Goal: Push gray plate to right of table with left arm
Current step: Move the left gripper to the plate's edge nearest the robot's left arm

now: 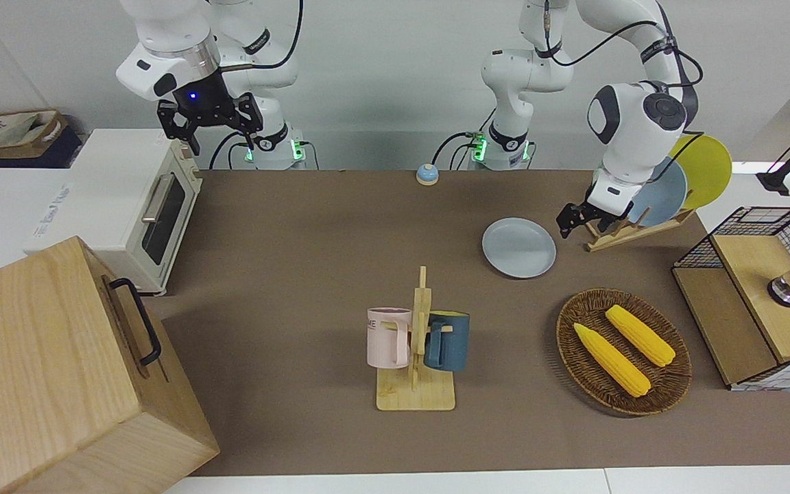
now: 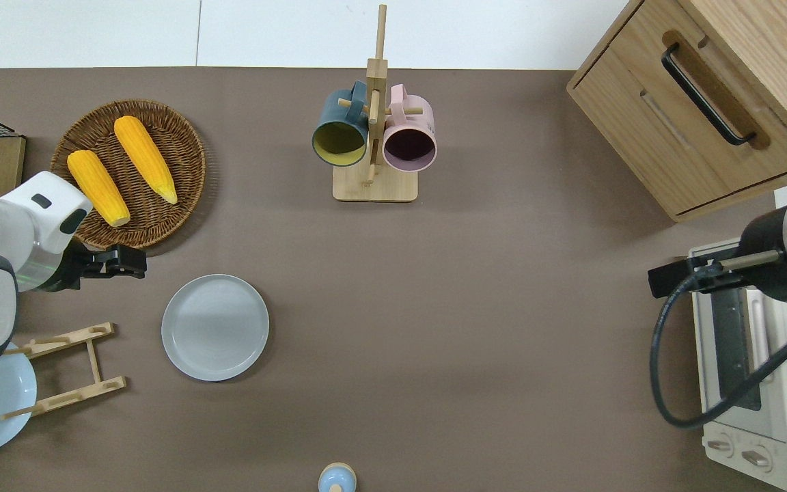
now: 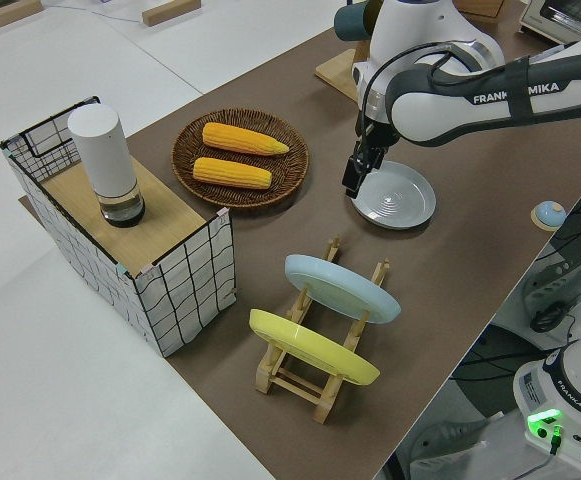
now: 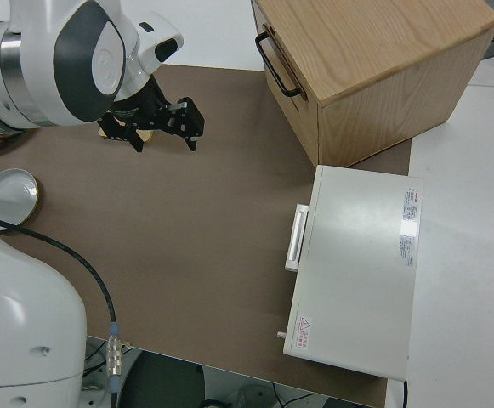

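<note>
The gray plate [image 1: 518, 247] lies flat on the brown table [image 1: 313, 261], between the mug rack and the dish rack; it also shows in the overhead view [image 2: 215, 327] and the left side view [image 3: 395, 195]. My left gripper [image 1: 570, 223] is open and empty. It hangs low over bare table [image 2: 135, 263] between the wicker basket and the plate, just off the plate's rim toward the left arm's end [image 3: 354, 180]. It is not touching the plate. My right gripper [image 1: 210, 127] is open and parked.
A wicker basket [image 2: 182, 137] with two corn cobs lies farther from the robots than the plate. A dish rack [image 2: 65, 369] holds a light-blue plate [image 1: 669, 195] and a yellow plate [image 1: 710, 171]. A mug rack [image 2: 374, 184], a wooden cabinet [image 2: 639, 123], a toaster oven [image 1: 155, 206], a wire crate [image 1: 751, 226] and a bell [image 2: 337, 478] are also here.
</note>
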You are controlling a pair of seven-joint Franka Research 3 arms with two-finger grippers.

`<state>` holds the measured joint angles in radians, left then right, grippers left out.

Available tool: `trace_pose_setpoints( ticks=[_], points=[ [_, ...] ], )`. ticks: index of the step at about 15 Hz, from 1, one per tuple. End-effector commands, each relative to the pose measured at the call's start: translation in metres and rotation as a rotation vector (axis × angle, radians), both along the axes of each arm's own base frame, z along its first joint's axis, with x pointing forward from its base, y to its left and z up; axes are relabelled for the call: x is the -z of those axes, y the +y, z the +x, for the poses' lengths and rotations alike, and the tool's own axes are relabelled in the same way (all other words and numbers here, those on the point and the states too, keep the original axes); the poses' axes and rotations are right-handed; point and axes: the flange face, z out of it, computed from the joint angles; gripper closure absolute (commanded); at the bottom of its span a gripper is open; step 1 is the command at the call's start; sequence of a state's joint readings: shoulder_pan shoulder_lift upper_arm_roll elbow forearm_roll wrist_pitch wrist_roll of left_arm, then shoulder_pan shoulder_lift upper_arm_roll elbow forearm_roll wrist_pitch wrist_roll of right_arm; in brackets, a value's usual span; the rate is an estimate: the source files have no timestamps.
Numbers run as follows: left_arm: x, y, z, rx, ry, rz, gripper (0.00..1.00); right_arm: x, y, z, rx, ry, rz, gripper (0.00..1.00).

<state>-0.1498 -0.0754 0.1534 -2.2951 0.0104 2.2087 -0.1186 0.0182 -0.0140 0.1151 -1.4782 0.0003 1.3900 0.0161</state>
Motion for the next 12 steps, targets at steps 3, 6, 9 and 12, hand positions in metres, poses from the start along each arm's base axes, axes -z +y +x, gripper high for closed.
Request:
trace_pose_setpoints(
  ticks=[3,6,9,12],
  points=[
    [0.06,-0.01,-0.041,0.063,-0.065,0.027,0.0,-0.004,-0.001,-0.003,0.015,0.005,0.004,0.017],
    [0.068,-0.01,-0.042,0.072,-0.065,0.036,0.04,-0.004,-0.002,-0.003,0.017,0.005,0.004,0.017],
    [0.073,-0.008,-0.04,0.068,-0.069,0.037,0.44,-0.004,-0.001,-0.003,0.015,0.005,0.004,0.017],
    [0.087,-0.01,-0.037,0.073,-0.073,0.04,0.94,-0.004,-0.001,-0.003,0.015,0.005,0.004,0.017]
  ],
)
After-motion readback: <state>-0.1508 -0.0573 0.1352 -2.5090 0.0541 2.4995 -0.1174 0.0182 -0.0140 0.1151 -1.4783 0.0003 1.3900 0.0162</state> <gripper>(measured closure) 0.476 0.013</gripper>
